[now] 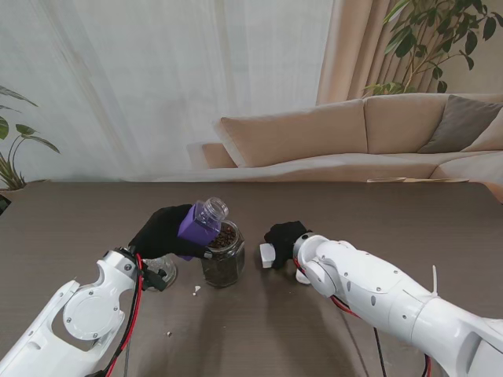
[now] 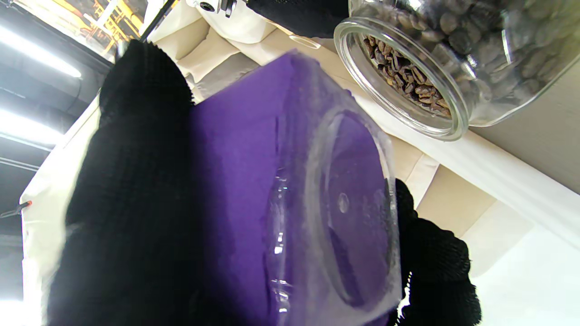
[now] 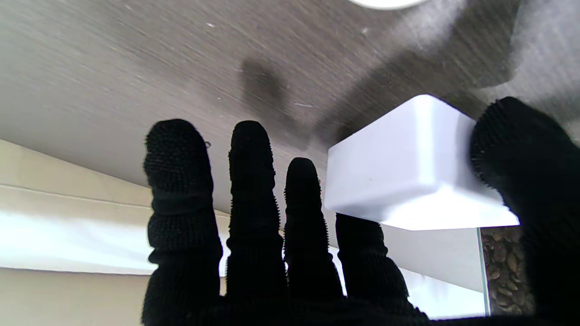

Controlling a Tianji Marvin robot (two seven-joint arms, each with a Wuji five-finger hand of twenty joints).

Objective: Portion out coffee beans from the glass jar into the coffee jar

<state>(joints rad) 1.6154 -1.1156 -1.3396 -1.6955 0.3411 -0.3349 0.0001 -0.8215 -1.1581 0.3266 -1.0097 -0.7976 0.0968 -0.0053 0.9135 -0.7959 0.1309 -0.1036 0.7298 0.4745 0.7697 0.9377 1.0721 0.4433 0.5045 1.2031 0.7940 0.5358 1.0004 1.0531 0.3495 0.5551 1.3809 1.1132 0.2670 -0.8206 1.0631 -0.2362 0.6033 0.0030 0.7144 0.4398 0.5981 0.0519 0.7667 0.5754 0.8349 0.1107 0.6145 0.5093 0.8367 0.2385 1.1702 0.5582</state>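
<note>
The glass jar (image 1: 222,258) stands upright on the table, open and holding dark coffee beans (image 2: 410,74). My left hand (image 1: 161,232) is shut on the coffee jar (image 1: 201,222), a clear jar with a purple label, held tilted just left of the glass jar's rim with its mouth pointing up and away. The left wrist view shows the coffee jar (image 2: 290,203) from its clear base, and no beans show inside. To the right of the glass jar, my right hand (image 1: 284,234) is part open, with a white square lid (image 3: 408,176) between thumb and index finger just above the table.
A round clear object (image 1: 163,272) lies by my left wrist. A white round piece (image 1: 302,276) sits under my right forearm. Small pale crumbs (image 1: 196,290) dot the dark table (image 1: 259,330). A sofa (image 1: 369,137) and plants stand beyond the far edge.
</note>
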